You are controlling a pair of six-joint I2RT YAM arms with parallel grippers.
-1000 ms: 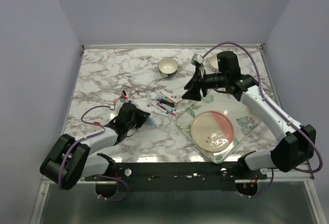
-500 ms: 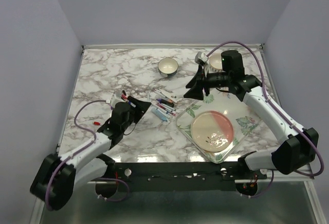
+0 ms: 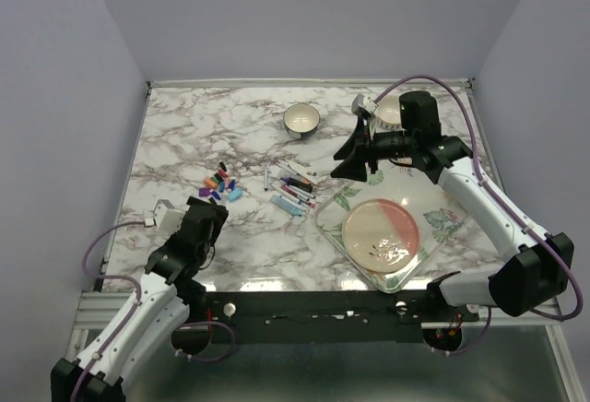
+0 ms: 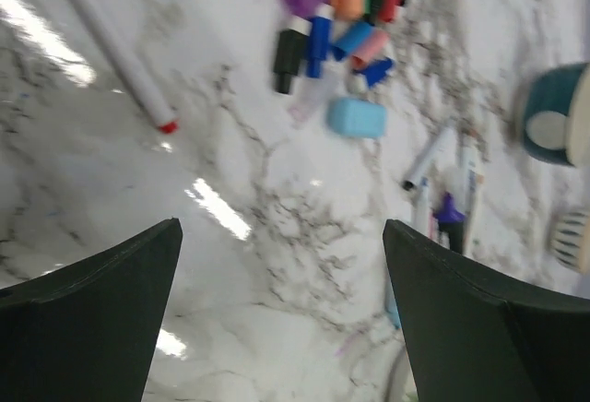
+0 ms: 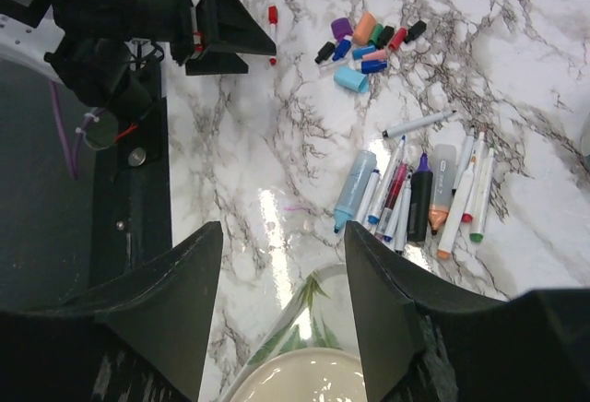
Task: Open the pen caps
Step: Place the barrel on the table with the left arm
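1. Pulled back to the lower left of the frame, the left end effector (image 4: 281, 231) now gapes fully, holding nothing.
2. Loose pen caps (image 3: 219, 183) cluster left of centre on the marble tabletop (image 3: 184, 135).
3. Right end effector (image 5: 283, 236) hovers upper right, jaws apart, empty.

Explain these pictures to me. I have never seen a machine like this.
Two robot arms are bolted to a marble table. One picture looks down from above; the other two come from cameras on each wrist, so the dark wedges at the bottom are that arm's own fingers. On the table lie a heap of loose coloured pen caps, a bunch of pens, a bowl and a tray with a pink plate. The left claw and right claw both stand open, holding nothing.
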